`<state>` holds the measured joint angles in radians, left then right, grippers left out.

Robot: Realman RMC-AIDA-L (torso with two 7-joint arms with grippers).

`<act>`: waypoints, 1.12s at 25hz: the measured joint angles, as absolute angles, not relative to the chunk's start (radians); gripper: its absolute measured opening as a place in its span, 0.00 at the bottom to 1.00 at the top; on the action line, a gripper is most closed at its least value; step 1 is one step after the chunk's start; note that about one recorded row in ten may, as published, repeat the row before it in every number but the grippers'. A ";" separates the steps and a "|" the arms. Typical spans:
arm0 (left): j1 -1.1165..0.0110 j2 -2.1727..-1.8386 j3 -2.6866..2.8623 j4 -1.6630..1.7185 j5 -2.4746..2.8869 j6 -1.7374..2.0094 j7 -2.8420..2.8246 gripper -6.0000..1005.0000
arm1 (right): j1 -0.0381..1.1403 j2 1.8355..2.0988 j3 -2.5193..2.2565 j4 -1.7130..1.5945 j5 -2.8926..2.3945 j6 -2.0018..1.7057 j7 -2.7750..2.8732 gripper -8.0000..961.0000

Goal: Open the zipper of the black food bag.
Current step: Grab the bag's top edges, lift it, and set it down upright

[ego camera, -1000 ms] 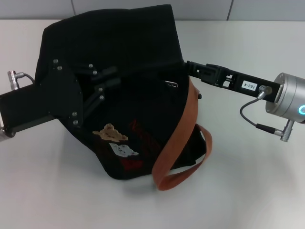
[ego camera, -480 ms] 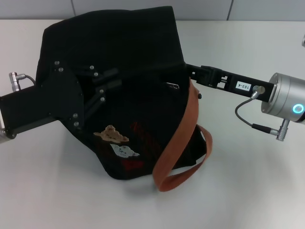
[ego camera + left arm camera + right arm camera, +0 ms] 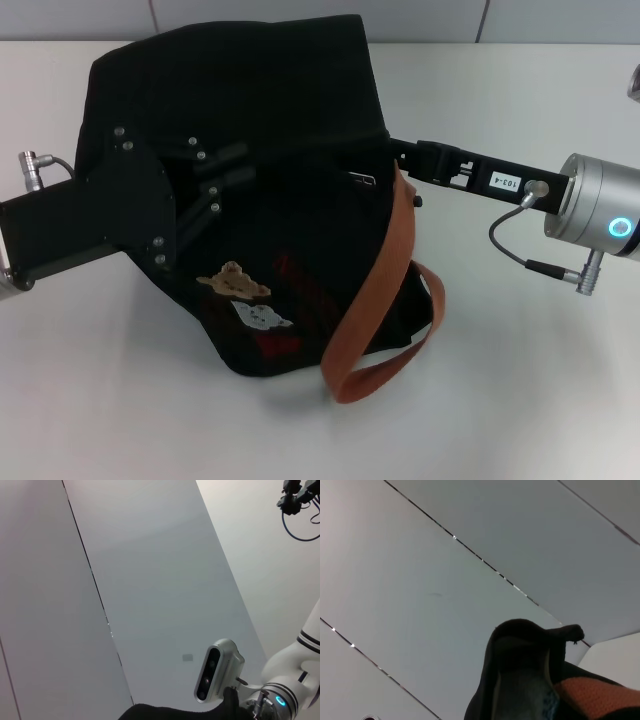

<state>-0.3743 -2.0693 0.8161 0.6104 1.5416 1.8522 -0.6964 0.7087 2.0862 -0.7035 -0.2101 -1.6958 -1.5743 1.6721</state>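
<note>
Black food bag [image 3: 250, 130]: lay on its side on the white table [image 3: 520, 400], slumped and creased; it served as the landmark for all entries below.
Bear patches [image 3: 240, 285]: a tan one and a white one on the bag's near face, with red lettering just beside them.
Orange-brown strap [image 3: 385, 290]: ran from the bag's right edge down to a loop that rested on the table at the bag's near right corner.
Zipper: the black track could not be told apart from the fabric; a small silver pull tab [image 3: 362, 181] showed on the bag's right part, just left of the strap's upper end.
Left gripper [image 3: 222, 175]: lay over the bag's left half, its black body and linkage pressed against the fabric; whether its fingers were apart or together could not be told.
Right gripper [image 3: 392, 155]: reached in from the bag's right side, its tip at the fabric fold right by the pull tab; the fingertips were lost against the black cloth, so their state could not be told.
Right wrist view: black fabric and a patch of orange strap [image 3: 600, 697] close to the camera.
Left wrist view: the bag's dark edge [image 3: 175, 712] against a grey panelled wall [image 3: 150, 580].
</note>
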 joint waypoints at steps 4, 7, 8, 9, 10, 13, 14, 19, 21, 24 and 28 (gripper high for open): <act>-0.377 -2.069 0.816 0.610 1.540 1.850 -0.696 0.10 | 0.706 2.086 -0.704 -0.212 -1.696 -1.574 1.669 0.08; -0.378 -2.069 0.816 0.610 1.538 1.848 -0.696 0.10 | 0.702 2.086 -0.704 -0.216 -1.691 -1.575 1.668 0.05; -0.378 -2.069 0.816 0.610 1.538 1.848 -0.696 0.10 | 0.702 2.086 -0.704 -0.216 -1.691 -1.575 1.668 0.03; -0.379 -2.069 0.816 0.610 1.538 1.847 -0.696 0.10 | 0.701 2.086 -0.703 -0.217 -1.690 -1.576 1.668 0.02; -0.379 -2.069 0.814 0.610 1.537 1.846 -0.696 0.10 | 0.701 2.085 -0.701 -0.216 -1.690 -1.576 1.668 0.01; -0.379 -2.069 0.808 0.610 1.535 1.841 -0.696 0.10 | 0.693 2.085 -0.693 -0.213 -1.685 -1.579 1.667 0.01; -0.379 -2.069 0.807 0.610 1.535 1.839 -0.696 0.10 | 0.693 2.085 -0.693 -0.213 -1.685 -1.579 1.667 0.01; -0.379 -2.070 0.799 0.610 1.533 1.830 -0.696 0.10 | 0.683 2.085 -0.689 -0.211 -1.665 -1.579 1.666 0.01; -0.379 -2.071 0.791 0.609 1.533 1.829 -0.696 0.10 | 0.678 2.085 -0.689 -0.213 -1.661 -1.578 1.665 0.01; -0.379 -2.071 0.785 0.602 1.528 1.827 -0.696 0.10 | 0.675 2.085 -0.689 -0.214 -1.648 -1.577 1.659 0.01; -0.380 -2.070 0.775 0.595 1.516 1.823 -0.696 0.10 | 0.671 2.084 -0.689 -0.211 -1.636 -1.575 1.652 0.02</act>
